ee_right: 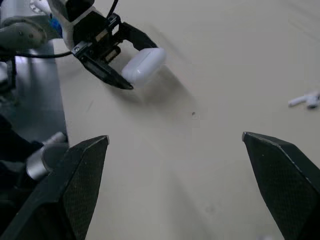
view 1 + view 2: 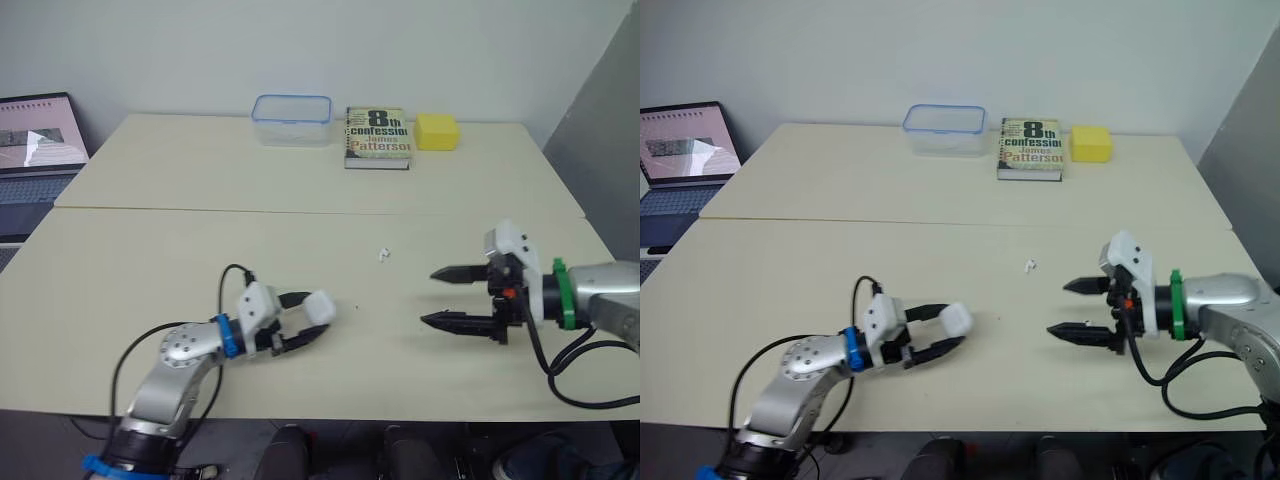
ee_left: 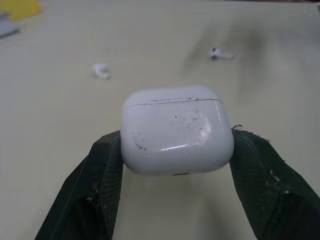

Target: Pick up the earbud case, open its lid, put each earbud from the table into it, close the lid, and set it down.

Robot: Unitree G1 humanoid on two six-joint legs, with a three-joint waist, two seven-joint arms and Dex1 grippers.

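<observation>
Count on record:
- Earbud case (image 3: 177, 132): one.
- Earbuds: two, a first earbud (image 3: 101, 71) and a second earbud (image 3: 221, 53).
- Far edge of table, left to right: one clear container (image 2: 291, 119), one book (image 2: 377, 137), one yellow block (image 2: 437, 131).
- Far left: one laptop (image 2: 35, 150).

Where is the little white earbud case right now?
The earbud case is pinched in the left claw, on the robot's left side, with an earbud lying on the table beyond it.
</observation>
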